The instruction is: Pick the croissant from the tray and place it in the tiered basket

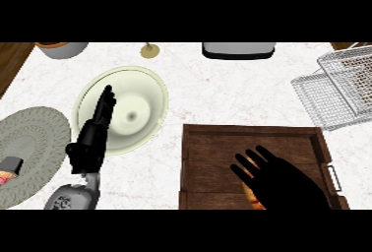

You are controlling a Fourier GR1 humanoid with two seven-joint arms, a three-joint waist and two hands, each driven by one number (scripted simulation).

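A brown wooden tray [210, 142] lies at the lower right of the counter. My right hand [283, 179] hovers over its front part, fingers spread and straight, hiding most of the croissant [252, 197], of which only a golden-brown sliver shows beneath the palm. I cannot tell whether the hand touches it. The white wire tiered basket [341, 88] stands at the right edge, beyond the tray. My left hand [98, 128] stretches over a pale green plate [141, 98], fingers straight and pointing away from me.
A grey woven plate [36, 138] with a small item on it lies at the left edge. Along the back stand a bowl-like pot [62, 48], a small brass-coloured round thing [149, 50] and a white and dark appliance [238, 49].
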